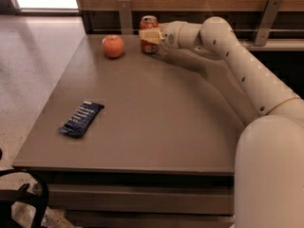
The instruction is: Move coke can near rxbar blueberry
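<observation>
The tool (148,35) is sitting against the coke can (148,22) at the surface's (166,122) far edge; I cannot tell its grip.

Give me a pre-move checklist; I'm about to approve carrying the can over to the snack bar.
1. Tool at the can: ok, it sits against the can's front, by the far edge of the table.
2. Grip secure: cannot tell.
3. Can upright: ok.
4. Apple out of the way: ok, it stands apart, left of the can.
5. Room beside the snack bar: ok, it lies alone near the front left corner.
</observation>
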